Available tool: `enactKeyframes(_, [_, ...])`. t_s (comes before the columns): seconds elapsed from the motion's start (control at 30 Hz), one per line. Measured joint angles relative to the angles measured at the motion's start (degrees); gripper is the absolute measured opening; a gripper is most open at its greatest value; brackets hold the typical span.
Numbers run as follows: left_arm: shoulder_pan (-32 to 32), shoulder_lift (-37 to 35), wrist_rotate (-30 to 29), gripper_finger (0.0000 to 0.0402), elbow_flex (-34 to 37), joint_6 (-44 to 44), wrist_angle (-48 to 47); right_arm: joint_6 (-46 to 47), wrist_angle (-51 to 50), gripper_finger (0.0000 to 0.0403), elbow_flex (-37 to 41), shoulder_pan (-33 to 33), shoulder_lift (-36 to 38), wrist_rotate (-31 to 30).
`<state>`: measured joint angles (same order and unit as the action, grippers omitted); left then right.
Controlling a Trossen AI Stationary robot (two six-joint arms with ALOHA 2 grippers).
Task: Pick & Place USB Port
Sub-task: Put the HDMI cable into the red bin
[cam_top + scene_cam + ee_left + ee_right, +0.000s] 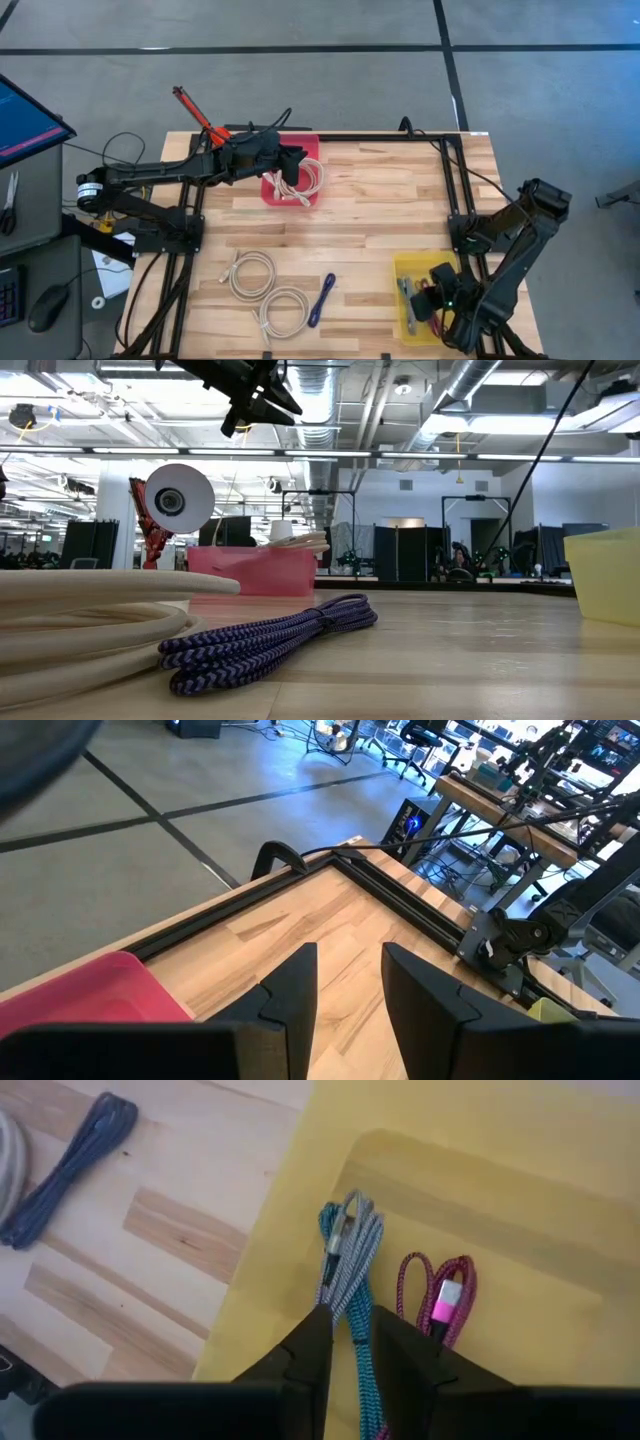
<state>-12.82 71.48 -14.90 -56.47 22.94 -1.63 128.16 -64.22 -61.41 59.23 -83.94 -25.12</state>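
A yellow bin (402, 268) at the table's near right holds a teal braided USB cable (350, 1250), a grey one and a pink one (445, 1295), all lying on its floor. My right gripper (352, 1348) points down into this bin, its fingers a little apart. My left gripper (350, 990) hovers open and holding nothing above the pink bin (310, 145) at the far left, which holds white cables (305, 180). My right gripper has its two fingers (312, 1342) pointing down over the cables. The cables lie on the bin's floor. Whether the fingers touch them I cannot tell.
Two white cable coils (250, 272) (285, 308) and a purple braided cable (322, 298) lie on the wood near the front edge, left of the yellow bin. A black frame rail (400, 900) runs along the table's far and right edges.
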Motion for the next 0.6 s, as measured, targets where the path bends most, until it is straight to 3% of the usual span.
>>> enactKeyframes(0.17, [0.0, 0.0, 0.0, 0.0113, 0.0, 0.0, 0.0, -2.6, -1.5, 0.0064, 0.0, -0.1, 3.1, -2.5])
enactKeyframes(0.4, [0.0, 0.0, 0.0, 0.0113, 0.0, 0.0, 0.0, -4.0, -7.4, 0.0064, 0.0, -0.5, 8.0, -10.4])
enactKeyframes(0.6, [0.0, 0.0, 0.0, 0.0113, 0.0, 0.0, 0.1, -15.3, -8.5, 0.0064, 0.0, -5.1, 12.2, -15.4])
